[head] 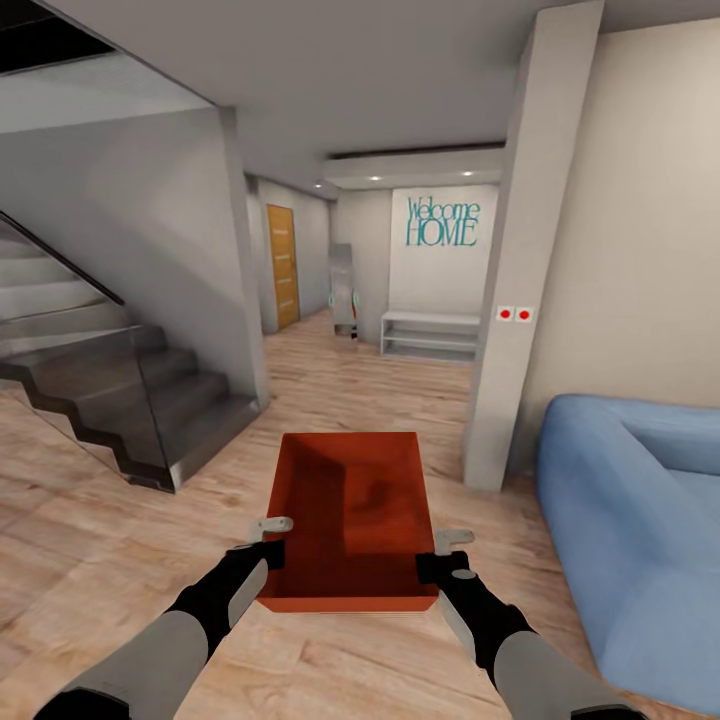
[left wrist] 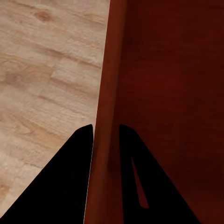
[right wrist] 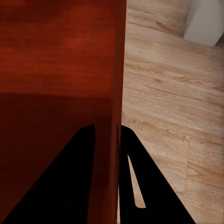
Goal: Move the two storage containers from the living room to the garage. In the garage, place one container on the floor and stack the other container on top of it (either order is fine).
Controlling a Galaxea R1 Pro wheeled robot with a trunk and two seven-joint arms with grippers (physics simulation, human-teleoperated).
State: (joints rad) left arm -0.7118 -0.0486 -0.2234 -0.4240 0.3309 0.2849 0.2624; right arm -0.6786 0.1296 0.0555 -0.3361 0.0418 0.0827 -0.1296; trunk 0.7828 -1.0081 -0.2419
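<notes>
Bin carried by both arms over the wood floor
Left gripper and right gripper each clamp a side wall of the orange-red bin — sofa nearby

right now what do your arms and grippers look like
Both arms have light grey forearm shells that run into black wrist sections. The left gripper and right gripper have black bases with slim pale grey fingers. In the wrist views the fingers show as flat black wedges. No cables or markings show.
</notes>
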